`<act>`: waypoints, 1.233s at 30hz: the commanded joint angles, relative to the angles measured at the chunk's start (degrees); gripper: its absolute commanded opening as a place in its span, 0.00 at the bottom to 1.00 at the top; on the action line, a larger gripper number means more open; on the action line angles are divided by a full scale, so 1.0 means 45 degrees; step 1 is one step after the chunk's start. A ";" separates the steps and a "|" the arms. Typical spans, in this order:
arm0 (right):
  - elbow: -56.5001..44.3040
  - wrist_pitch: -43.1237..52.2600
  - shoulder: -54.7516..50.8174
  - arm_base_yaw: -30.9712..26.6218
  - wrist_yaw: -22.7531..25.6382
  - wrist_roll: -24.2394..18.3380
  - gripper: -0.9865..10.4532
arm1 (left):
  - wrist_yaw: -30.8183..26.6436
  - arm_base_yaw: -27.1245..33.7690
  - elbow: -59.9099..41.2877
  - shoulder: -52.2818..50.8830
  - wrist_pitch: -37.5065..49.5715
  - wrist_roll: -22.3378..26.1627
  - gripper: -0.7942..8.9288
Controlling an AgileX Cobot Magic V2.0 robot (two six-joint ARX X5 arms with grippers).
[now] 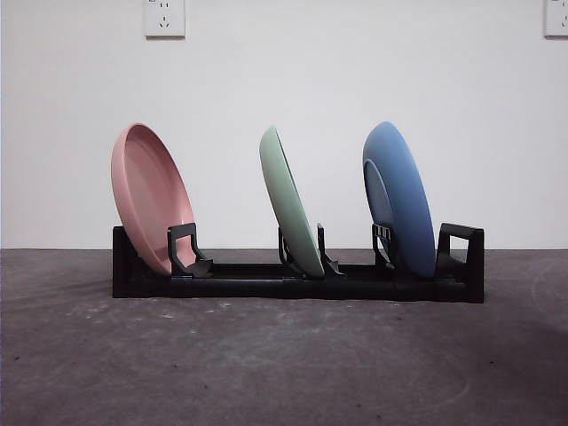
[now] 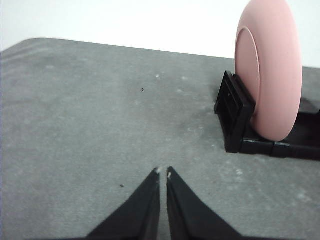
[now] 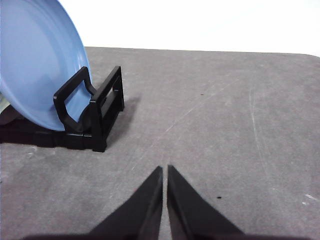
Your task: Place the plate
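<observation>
A black dish rack (image 1: pixel 293 286) stands on the grey bench (image 1: pixel 284 364) and carries three plates, all on edge and tilted the same way. In the front view the pink plate (image 1: pixel 149 197) sits in the slot at the left end, the green plate (image 1: pixel 289 202) in the middle slot, and the blue plate (image 1: pixel 401 199) in the slot at the right end, beside the rack's looped end handle (image 1: pixel 461 250). The plates stand apart from one another, each propped by a small black upright.

Neither arm is at the rack. The left gripper (image 2: pixel 163 172) hangs over bare bench, near the rack's pink-plate end — its jaws are clenched tip to tip and grasp nothing. The right gripper (image 3: pixel 164 169) hangs likewise over open bench off the blue-plate end, jaws clenched together and empty.

Two wall sockets (image 1: pixel 164 18) show on the white wall behind.
</observation>
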 commanded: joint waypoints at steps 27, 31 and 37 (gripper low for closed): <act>0.5906 -0.2467 0.3609 0.0520 -0.2759 0.4405 0.10 | 0.1486 -0.0860 0.5401 0.5654 -0.0539 -0.3070 0.10; 0.7276 -0.3424 0.5032 0.0520 -0.4503 0.3687 0.10 | 0.2769 -0.1107 0.7091 0.7553 -0.1175 -0.2710 0.10; 0.8830 -0.4420 0.6839 0.0690 -0.6479 0.2671 0.10 | 0.4804 -0.1603 0.9170 0.9782 -0.2370 -0.2574 0.10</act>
